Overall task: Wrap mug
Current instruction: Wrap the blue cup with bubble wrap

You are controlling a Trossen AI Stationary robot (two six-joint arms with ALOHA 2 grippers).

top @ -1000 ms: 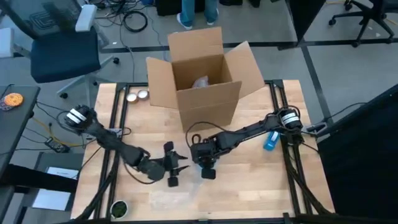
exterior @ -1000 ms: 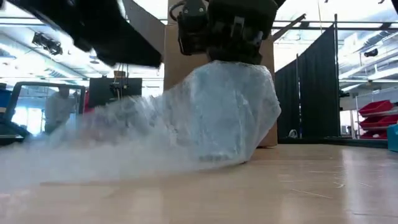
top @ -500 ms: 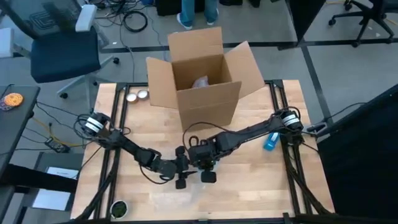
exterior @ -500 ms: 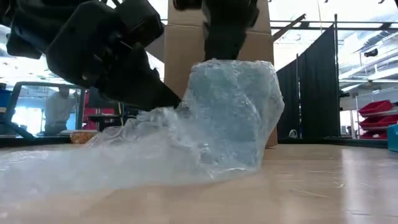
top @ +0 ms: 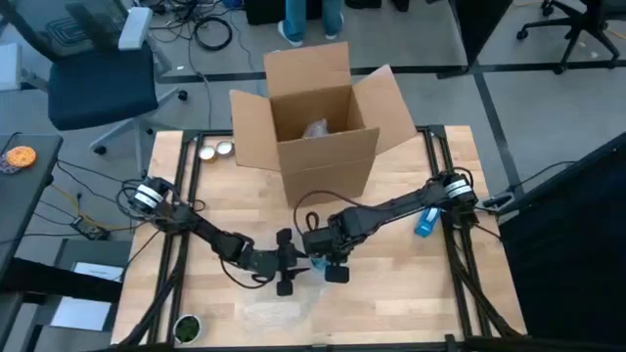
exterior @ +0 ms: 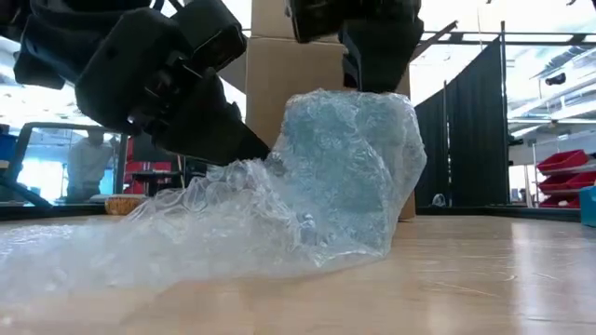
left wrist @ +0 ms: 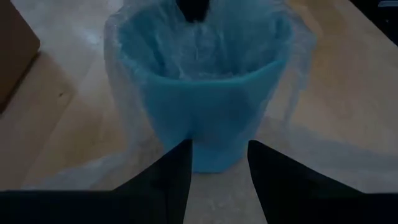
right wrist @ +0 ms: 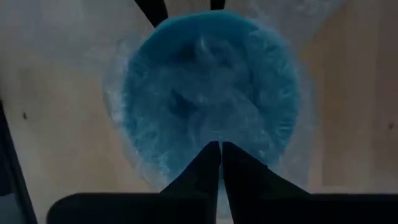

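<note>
Both arms have closed in on the mug (top: pixel 315 264) at lower middle of the table (top: pixel 411 293). Left tool (left wrist: pixel 217 163), spread, sits beside it; right tool (right wrist: pixel 220 163), pressed together, hangs above the wrap (exterior: pixel 233 228).

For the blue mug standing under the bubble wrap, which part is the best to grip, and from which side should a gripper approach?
Probably the lower side wall of the blue mug, approached level from the side where the left gripper already faces it. The mug stands upright and tapers downward, so open fingers can straddle it. From above, bubble wrap covers the mouth, and the right gripper is there.
</note>
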